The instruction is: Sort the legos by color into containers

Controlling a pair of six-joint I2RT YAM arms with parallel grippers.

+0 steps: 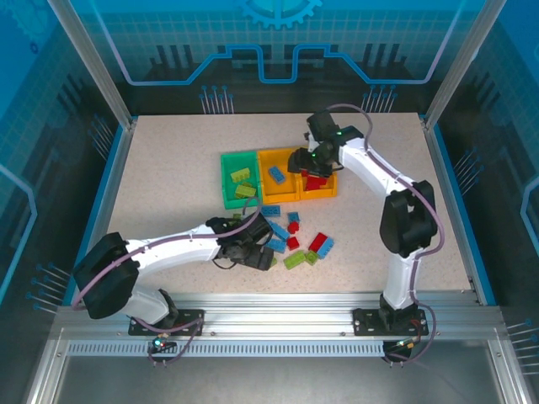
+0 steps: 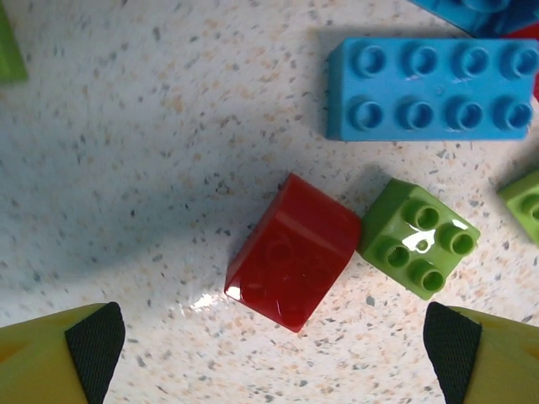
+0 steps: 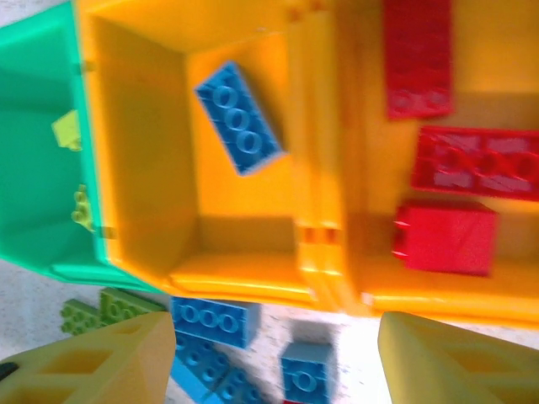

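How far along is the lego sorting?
Done: two green bricks in the green bin, one blue brick in the middle orange bin, three red bricks in the right orange bin. In hand: nothing; the open left hand hovers over a red brick. Left: about a dozen loose bricks on the table.

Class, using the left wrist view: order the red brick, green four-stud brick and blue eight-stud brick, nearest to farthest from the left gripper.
1. Red brick, centre, just ahead of the left gripper.
2. Green four-stud brick, to its right.
3. Blue eight-stud brick, upper right.
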